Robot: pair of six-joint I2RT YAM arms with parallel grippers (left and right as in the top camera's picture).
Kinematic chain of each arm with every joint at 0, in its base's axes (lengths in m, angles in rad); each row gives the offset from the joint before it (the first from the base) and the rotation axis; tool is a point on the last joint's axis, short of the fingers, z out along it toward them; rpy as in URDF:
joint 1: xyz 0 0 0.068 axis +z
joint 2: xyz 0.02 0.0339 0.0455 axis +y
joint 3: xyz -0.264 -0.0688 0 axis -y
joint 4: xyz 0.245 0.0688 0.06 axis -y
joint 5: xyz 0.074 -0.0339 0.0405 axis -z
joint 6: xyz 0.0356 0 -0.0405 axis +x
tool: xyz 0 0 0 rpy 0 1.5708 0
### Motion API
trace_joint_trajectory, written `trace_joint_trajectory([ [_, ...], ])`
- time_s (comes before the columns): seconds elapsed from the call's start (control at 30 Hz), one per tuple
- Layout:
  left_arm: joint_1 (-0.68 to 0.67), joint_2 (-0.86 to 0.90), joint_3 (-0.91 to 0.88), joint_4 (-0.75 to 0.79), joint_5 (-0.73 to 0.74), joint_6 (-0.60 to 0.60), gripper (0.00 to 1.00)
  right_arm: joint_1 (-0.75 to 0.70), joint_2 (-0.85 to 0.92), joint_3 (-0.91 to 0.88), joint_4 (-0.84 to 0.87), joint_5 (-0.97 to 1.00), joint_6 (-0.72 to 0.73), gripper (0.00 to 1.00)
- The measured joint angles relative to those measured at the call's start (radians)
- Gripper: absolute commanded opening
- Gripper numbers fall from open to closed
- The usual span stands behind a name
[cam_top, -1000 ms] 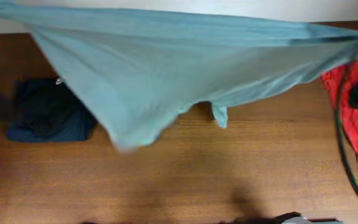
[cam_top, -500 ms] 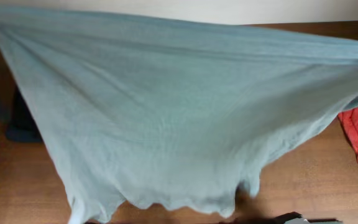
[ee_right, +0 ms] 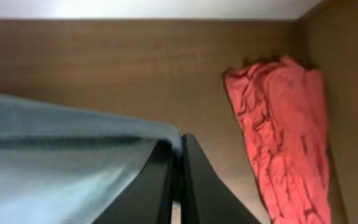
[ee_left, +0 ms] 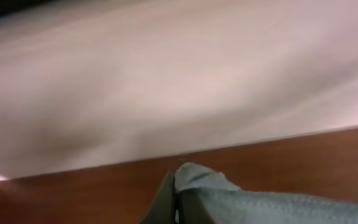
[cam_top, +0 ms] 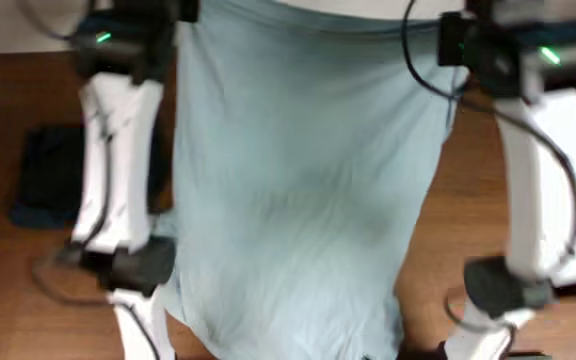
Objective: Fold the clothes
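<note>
The pale grey-blue shirt (cam_top: 298, 200) stretches down the middle of the table between my two arms. My left gripper (cam_top: 180, 12) holds its far left corner and my right gripper (cam_top: 450, 40) its far right corner. In the left wrist view the gripper (ee_left: 176, 186) is shut on a bunched bit of shirt (ee_left: 260, 205). In the right wrist view the gripper (ee_right: 180, 152) is shut on the shirt's edge (ee_right: 55, 162). The dark navy garment (cam_top: 48, 180) lies at the left, partly behind my left arm. The red garment (ee_right: 284, 124) lies at the right.
The wooden table (cam_top: 488, 200) runs to a pale wall at the far edge (ee_right: 135, 7). My left arm (cam_top: 118, 150) and right arm (cam_top: 538, 160) stand on either side of the shirt, with cables looping near them.
The shirt was stretched wide close under the camera, with the arms mostly out of view past the sides. Now it has dropped lower and hangs narrower towards the near edge, and both arms show.
</note>
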Motion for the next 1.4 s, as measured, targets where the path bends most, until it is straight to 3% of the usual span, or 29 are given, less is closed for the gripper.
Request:
trace_joint_trajectory([
  [0.13, 0.000, 0.155, -0.002, 0.097, 0.029, 0.000, 0.04, -0.076, 0.132, -0.001, 0.101, -0.028, -0.008, 0.13],
  [0.17, 0.000, 0.185, -0.002, 0.111, 0.037, 0.000, 0.06, -0.100, 0.162, -0.001, 0.114, -0.034, -0.011, 0.21],
  [0.2, 0.000, 0.214, -0.002, 0.123, 0.041, 0.000, 0.10, -0.126, 0.195, -0.001, 0.121, -0.040, -0.012, 0.47],
  [0.23, -0.001, 0.234, -0.002, 0.127, 0.047, 0.003, 0.28, -0.138, 0.209, -0.001, 0.121, -0.042, -0.019, 0.60],
  [0.33, 0.000, 0.250, -0.004, 0.137, 0.051, 0.008, 0.61, -0.187, 0.246, -0.001, 0.107, -0.076, -0.015, 0.69],
  [0.4, 0.004, 0.250, 0.009, 0.142, 0.051, 0.008, 0.70, -0.214, 0.248, -0.001, 0.097, -0.091, -0.017, 0.72],
  [0.63, 0.049, 0.161, 0.055, 0.037, 0.051, 0.011, 0.73, -0.319, 0.195, 0.000, 0.006, -0.146, -0.015, 0.72],
  [1.07, 0.066, -0.415, 0.100, -0.436, 0.051, 0.011, 0.77, -0.356, -0.175, 0.002, -0.175, -0.354, -0.015, 0.73],
  [1.13, 0.066, -0.482, 0.100, -0.496, 0.051, 0.011, 0.76, -0.356, -0.257, 0.002, -0.182, -0.393, -0.018, 0.73],
  [1.3, 0.066, -0.587, 0.102, -0.675, 0.051, 0.003, 0.63, -0.356, -0.493, 0.006, -0.284, -0.469, -0.026, 0.73],
  [1.4, 0.066, -0.604, 0.049, -0.721, 0.060, -0.029, 0.62, -0.356, -0.588, -0.009, -0.354, -0.480, -0.016, 0.74],
])
